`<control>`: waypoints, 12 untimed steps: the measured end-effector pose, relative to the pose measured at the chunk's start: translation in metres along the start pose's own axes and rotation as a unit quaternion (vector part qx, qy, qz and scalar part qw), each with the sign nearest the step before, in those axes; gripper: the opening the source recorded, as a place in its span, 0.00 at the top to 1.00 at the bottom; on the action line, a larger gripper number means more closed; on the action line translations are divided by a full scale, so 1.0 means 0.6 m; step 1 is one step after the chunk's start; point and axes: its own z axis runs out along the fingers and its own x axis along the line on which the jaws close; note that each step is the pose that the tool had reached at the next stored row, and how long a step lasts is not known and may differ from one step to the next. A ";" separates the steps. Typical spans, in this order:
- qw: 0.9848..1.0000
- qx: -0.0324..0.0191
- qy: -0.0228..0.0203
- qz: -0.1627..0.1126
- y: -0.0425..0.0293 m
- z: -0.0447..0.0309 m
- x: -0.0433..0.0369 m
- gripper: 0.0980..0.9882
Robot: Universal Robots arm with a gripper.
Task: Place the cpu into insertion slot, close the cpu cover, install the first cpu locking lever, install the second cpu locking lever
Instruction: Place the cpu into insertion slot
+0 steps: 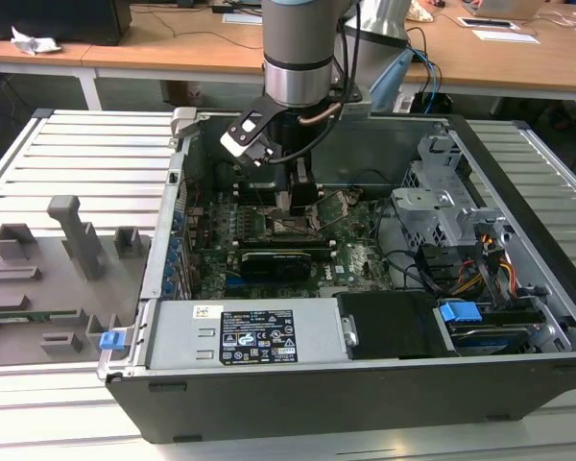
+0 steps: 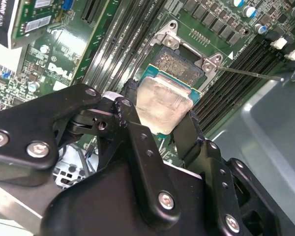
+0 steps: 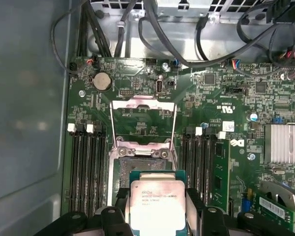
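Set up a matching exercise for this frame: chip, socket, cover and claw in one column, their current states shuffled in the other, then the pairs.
Things:
1. chip
2. socket
3. cover
4. claw

States:
A. swung open, off the socket
B. shut on the chip
C. uncovered, nothing seated in it
D. gripped by two opposite edges, not seated

Pairs: 1-D, 2-C, 3-A, 4-B

Wooden desks [image 1: 173, 48] stand behind a pale slatted table [image 1: 82, 154], perhaps metal.
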 end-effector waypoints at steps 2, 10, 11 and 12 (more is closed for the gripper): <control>1.000 0.000 0.000 0.000 -0.001 0.004 0.002 0.51; 1.000 0.000 0.000 0.000 -0.005 0.030 0.008 0.51; 1.000 0.000 0.000 0.000 -0.005 0.032 0.008 0.51; 1.000 0.000 0.000 0.000 -0.005 0.034 0.009 0.51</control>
